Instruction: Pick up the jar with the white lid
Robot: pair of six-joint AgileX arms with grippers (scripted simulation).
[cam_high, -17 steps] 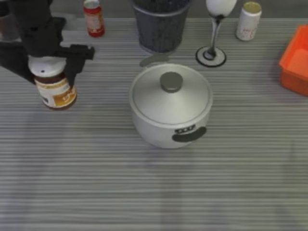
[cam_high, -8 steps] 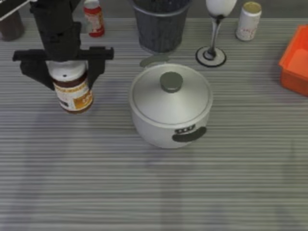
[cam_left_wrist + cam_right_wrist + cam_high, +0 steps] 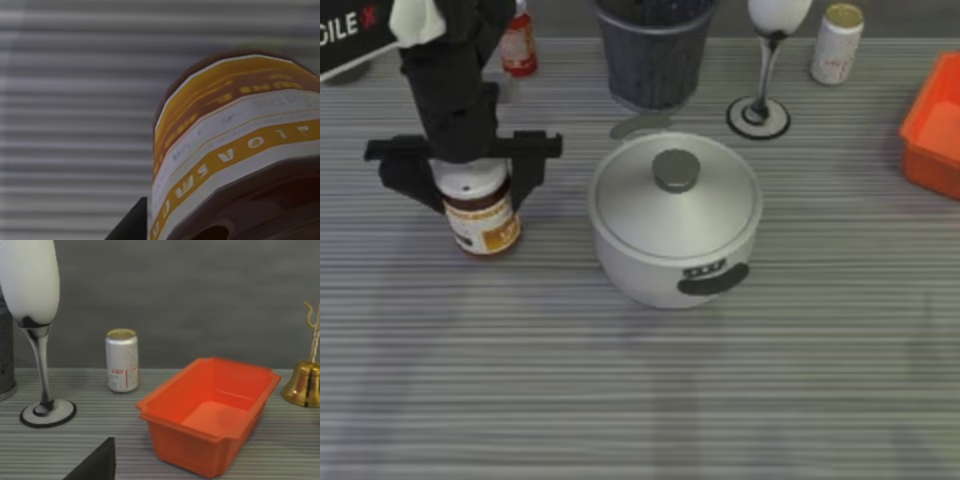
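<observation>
Clamped on the jar with the white lid [image 3: 480,205], our left gripper [image 3: 462,165] has its two fingers pressed against the jar's upper part just under the lid, one on each side, and the jar hangs from them over the left half of the bench [image 3: 640,400]. Compared with a second ago the jar has travelled away from the bench's left edge and toward the pot [image 3: 675,222], and compared with half a second ago it has crept only a little further the same way, so we judge the carry to be slowing down. Our left wrist camera sees the orange-and-white label from close above, with striped bench surface beyond the jar's base, which we take to mean the jar is lifted clear and not resting; the pick looks essentially done, and what remains is to keep the grip steady. Beyond, along the far edge, stand the red bottle [image 3: 518,42], a dark speckled bin [image 3: 653,50], a wine glass [image 3: 767,60] and a white can [image 3: 836,42], with the orange tray [image 3: 934,130] at the right edge. Our right gripper [image 3: 95,462] is parked off the right side, only a dark corner of it showing.
</observation>
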